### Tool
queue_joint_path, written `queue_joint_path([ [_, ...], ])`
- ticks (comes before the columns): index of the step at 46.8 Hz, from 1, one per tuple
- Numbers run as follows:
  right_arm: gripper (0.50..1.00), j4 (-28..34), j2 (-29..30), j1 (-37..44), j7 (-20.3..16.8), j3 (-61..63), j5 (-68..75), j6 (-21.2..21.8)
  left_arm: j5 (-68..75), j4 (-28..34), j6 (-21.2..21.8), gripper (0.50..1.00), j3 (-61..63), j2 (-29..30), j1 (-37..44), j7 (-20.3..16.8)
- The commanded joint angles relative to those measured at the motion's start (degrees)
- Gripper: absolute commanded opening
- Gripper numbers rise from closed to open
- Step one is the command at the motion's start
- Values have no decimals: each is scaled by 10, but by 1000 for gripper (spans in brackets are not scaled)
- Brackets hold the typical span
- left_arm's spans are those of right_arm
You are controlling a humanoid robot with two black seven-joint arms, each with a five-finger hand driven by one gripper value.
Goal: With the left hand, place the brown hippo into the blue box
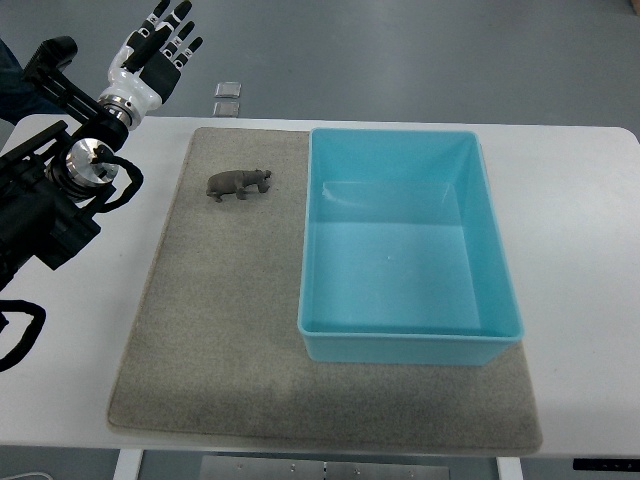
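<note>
A small brown hippo (239,184) stands on the grey mat (220,330), just left of the blue box (490,260). The box is empty and sits on the mat's right half. My left hand (158,52) is at the top left, past the table's far edge, well up and left of the hippo. Its fingers are spread and hold nothing. The left arm runs down along the picture's left edge. No right arm shows.
The white table (585,250) carries the mat and box. Two small silvery squares (227,98) lie on the floor beyond the table's far edge. A black cable loop (22,335) hangs at the lower left.
</note>
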Motion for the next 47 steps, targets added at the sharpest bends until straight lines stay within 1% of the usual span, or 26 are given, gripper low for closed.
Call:
queue_joint_path([
  [1, 936, 0, 0, 0, 0, 1, 0, 0, 0, 0, 1, 994, 0, 0, 0, -1],
  [47, 936, 0, 0, 0, 0, 0, 0, 0, 1, 0, 1, 994, 2, 11, -7, -1],
])
